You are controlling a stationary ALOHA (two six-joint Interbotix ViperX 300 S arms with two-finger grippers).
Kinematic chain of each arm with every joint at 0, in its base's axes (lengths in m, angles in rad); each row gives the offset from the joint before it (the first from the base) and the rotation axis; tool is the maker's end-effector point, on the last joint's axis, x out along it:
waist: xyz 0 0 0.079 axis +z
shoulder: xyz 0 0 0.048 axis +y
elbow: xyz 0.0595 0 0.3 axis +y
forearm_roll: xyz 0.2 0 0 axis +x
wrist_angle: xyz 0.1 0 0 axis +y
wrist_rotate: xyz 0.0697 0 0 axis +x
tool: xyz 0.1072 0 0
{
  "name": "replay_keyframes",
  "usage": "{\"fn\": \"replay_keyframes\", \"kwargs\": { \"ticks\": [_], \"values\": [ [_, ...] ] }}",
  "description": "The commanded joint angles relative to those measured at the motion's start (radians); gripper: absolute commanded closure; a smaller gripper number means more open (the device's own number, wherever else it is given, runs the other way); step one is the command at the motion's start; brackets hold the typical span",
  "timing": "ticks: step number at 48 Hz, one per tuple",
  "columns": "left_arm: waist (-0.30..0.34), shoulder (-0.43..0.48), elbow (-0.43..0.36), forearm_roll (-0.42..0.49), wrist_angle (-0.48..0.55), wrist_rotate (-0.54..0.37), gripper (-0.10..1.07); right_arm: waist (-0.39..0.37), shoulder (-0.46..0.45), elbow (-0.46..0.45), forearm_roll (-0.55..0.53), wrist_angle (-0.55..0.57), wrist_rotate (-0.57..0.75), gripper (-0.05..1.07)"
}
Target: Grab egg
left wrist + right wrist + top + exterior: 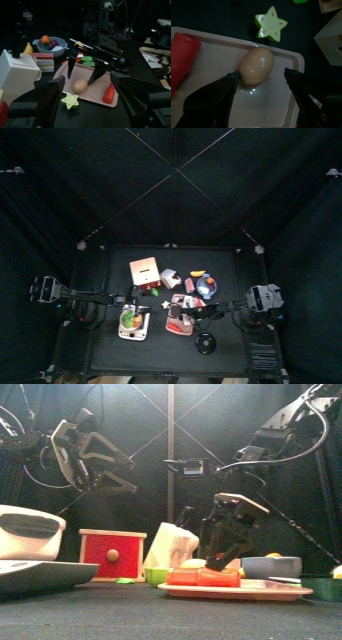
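While right gripper straddles egg, its underside stays hidden.

Pink tray on black table

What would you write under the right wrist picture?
Open right gripper straddling the egg on the pink tray, beside a green star.

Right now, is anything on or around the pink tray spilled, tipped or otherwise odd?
Nothing stands out. The egg lies whole on the pink tray beside a red piece, the right tool open around it. A star-shaped piece sits off the tray.
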Motion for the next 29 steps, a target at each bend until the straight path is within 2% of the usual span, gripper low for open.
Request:
{"fn": "replay_keyframes", "kwargs": {
  "ticks": [1, 16, 29],
  "values": [
    [0.003, -0.005, -0.011, -0.002, -0.009, 0.000, -0.05, -0.009, -0.002, -0.029, -0.002, -0.011, 0.002, 0.02],
    [0.003, -0.006, -0.009, 0.000, -0.009, 0.000, -0.05, -0.032, 0.023, -0.058, 0.035, -0.043, 0.003, 0.02],
    [0.003, -0.006, -0.008, 0.000, -0.009, 0.000, -0.05, -0.061, 0.023, -0.060, 0.132, -0.032, 0.003, 0.02]
  ]
}}
